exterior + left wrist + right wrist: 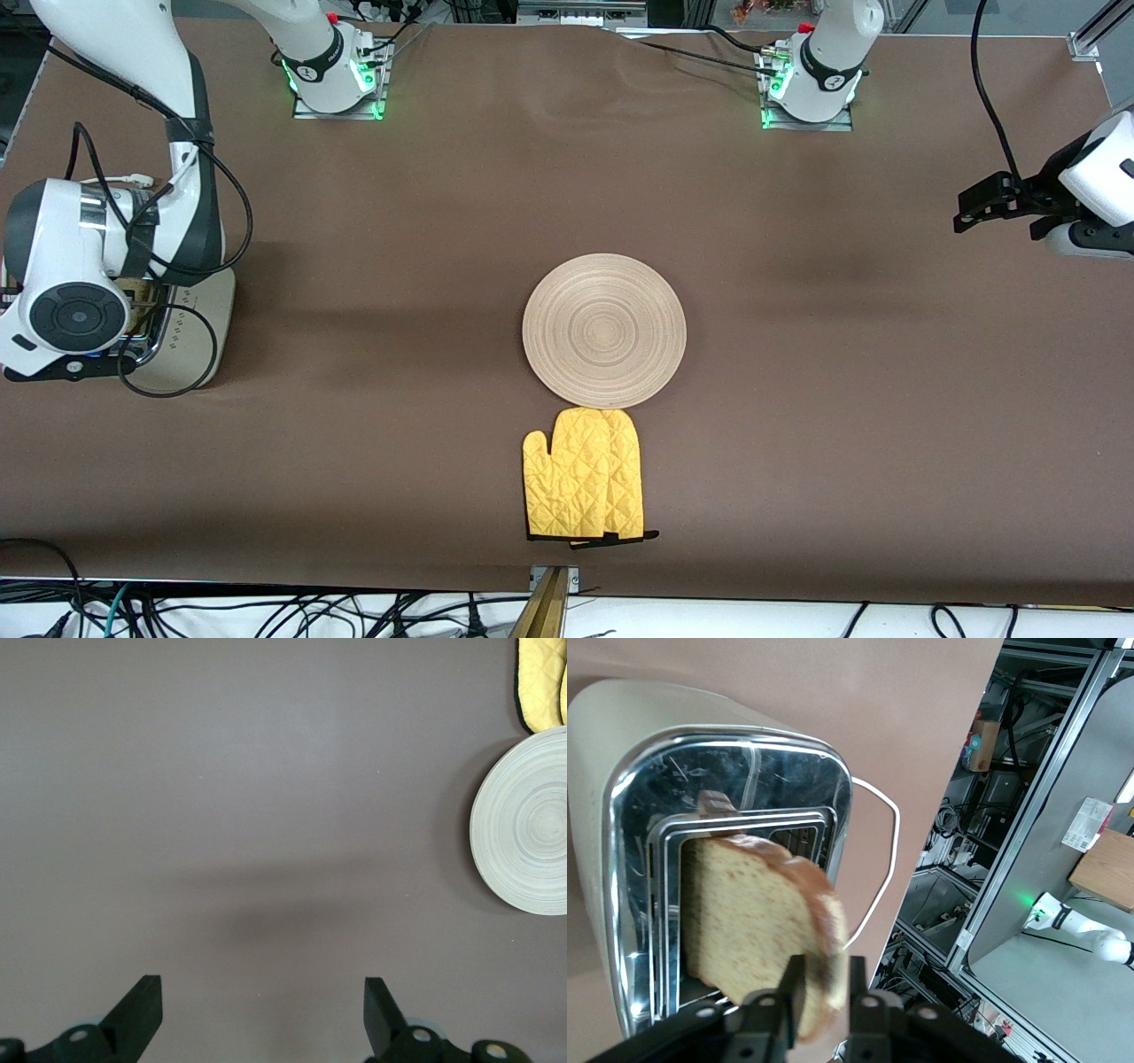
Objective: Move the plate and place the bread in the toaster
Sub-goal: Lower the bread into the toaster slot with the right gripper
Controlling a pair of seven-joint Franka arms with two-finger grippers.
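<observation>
Bread (757,935) is tipping into the toaster (620,815) slot right below the right gripper (824,992), its crust edge between those jaws; whether they grip or have let go, I cannot tell. By my reading it's partly in, not yet seated. The slot's chrome rim sits close round the slice, so little slack there. The plate (604,330) lies mid-bench touching the yellow mitt (585,486). The left gripper (261,1010) waits, jaws wide open over bare bench (266,815), the plate well off to one side.
</observation>
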